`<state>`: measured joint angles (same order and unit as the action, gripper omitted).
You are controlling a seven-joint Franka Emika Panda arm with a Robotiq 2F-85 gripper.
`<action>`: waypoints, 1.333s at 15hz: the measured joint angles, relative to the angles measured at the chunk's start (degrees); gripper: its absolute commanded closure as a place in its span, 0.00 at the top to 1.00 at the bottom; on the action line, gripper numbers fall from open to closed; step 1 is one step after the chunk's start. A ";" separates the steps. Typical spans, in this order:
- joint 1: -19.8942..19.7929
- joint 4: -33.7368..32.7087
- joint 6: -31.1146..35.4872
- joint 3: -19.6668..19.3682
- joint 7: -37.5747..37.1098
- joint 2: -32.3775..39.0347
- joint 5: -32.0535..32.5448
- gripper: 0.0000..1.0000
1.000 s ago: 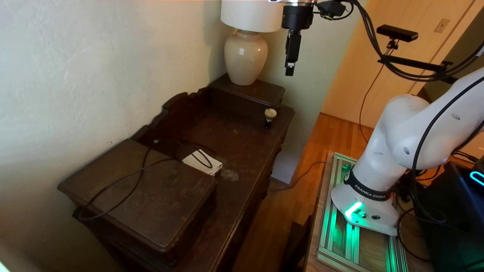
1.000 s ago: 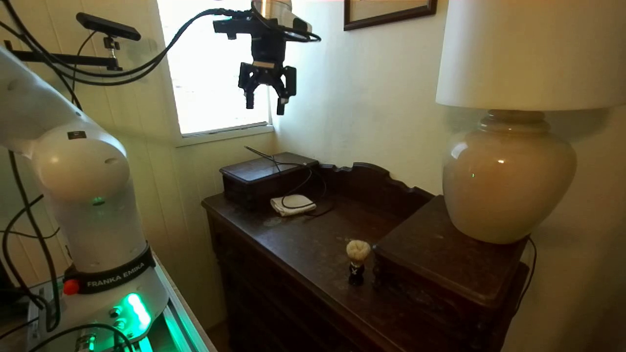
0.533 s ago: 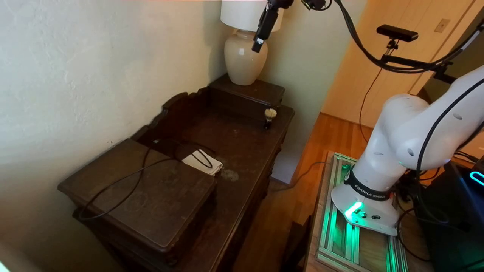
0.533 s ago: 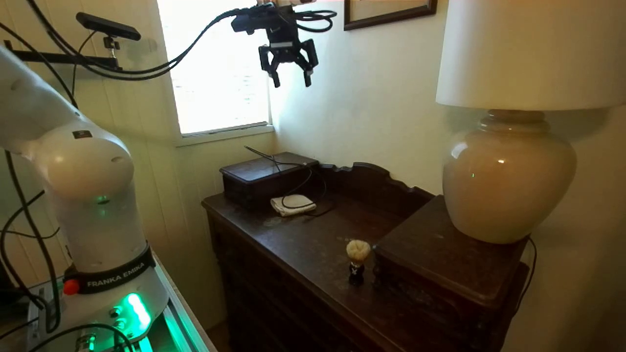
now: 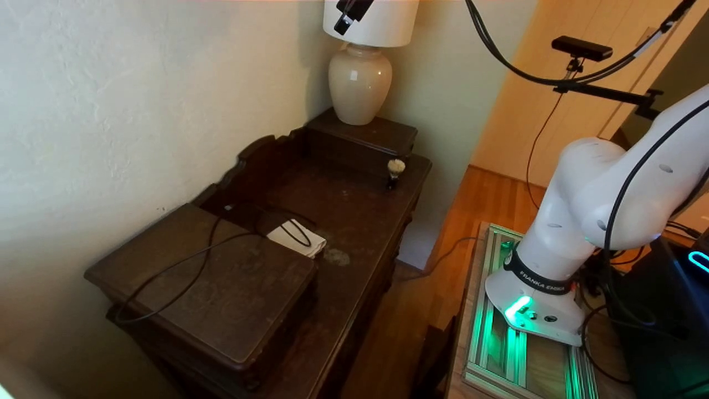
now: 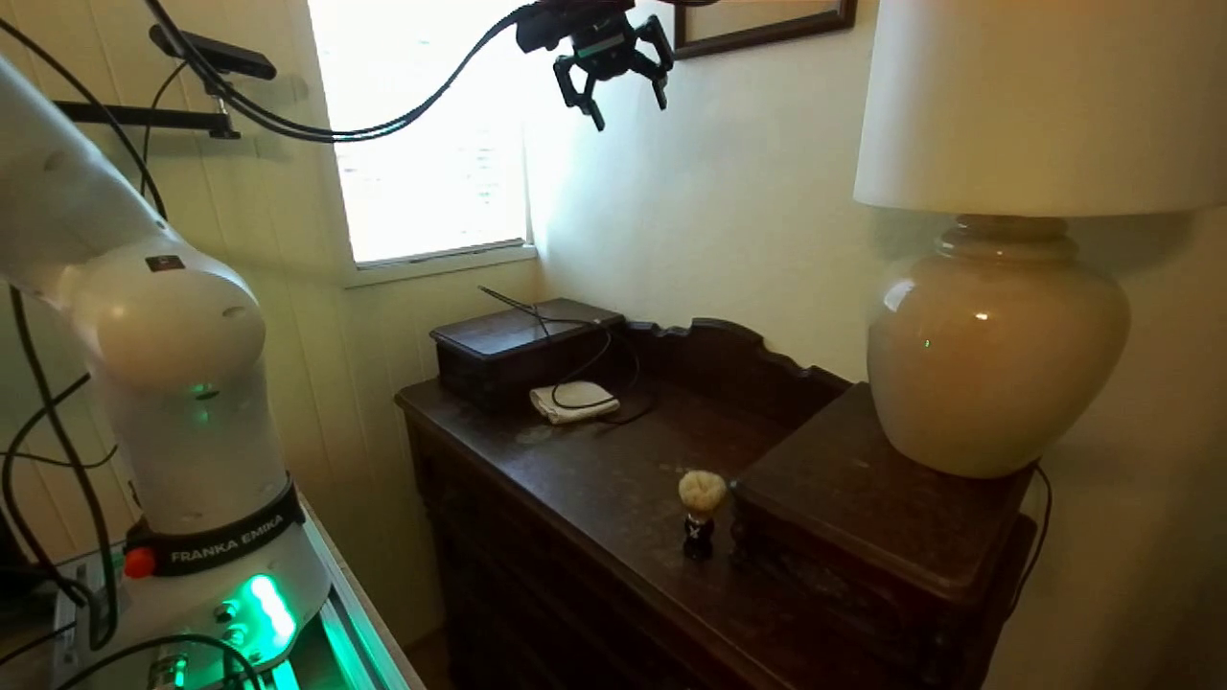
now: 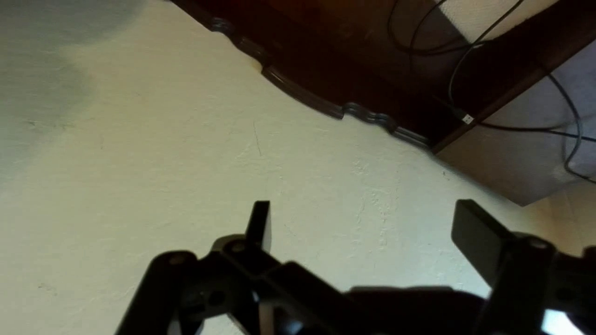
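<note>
My gripper (image 6: 631, 113) is open and empty, high above the dresser and near the wall. In an exterior view only its lower part (image 5: 344, 24) shows, tilted, in front of the lampshade. In the wrist view the fingers (image 7: 479, 237) stand wide apart with only pale wall between them. A shaving brush (image 6: 700, 517) with pale bristles and a dark handle stands upright on the dresser (image 6: 613, 479), beside the raised box under the lamp. A folded white cloth (image 6: 575, 402) lies by the farther raised box. A black cable (image 5: 205, 249) runs over the cloth and that box.
A large cream lamp (image 6: 997, 355) stands on one raised box (image 6: 872, 498) of the dresser. The other raised box (image 5: 205, 282) is at the opposite end. A carved backboard (image 7: 302, 93) runs along the wall. A picture frame (image 6: 767, 34) hangs near the gripper.
My gripper has moved up and toward the wall, and has tilted; in an exterior view it now overlaps the lampshade. It stays open. The brush, cloth and cable have not moved.
</note>
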<state>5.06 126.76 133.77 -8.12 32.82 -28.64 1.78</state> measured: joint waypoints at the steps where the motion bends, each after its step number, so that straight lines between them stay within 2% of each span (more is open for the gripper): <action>1: 0.00 0.13 0.00 0.04 -0.02 -0.01 0.00 1.00; 4: 0.01 0.18 -0.03 0.16 -0.05 -0.09 0.00 1.00; 5: -0.20 0.37 1.84 0.25 -0.17 -0.02 0.46 1.00; 14: -4.61 -0.60 38.34 -0.82 -3.07 9.02 3.16 1.00; 17: -4.96 -3.06 46.80 -1.43 -2.54 14.00 3.16 1.00; 20: -5.08 -7.52 51.80 -1.59 -1.95 19.12 3.16 1.00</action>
<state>-0.02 119.24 185.57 -9.71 30.87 -9.51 4.94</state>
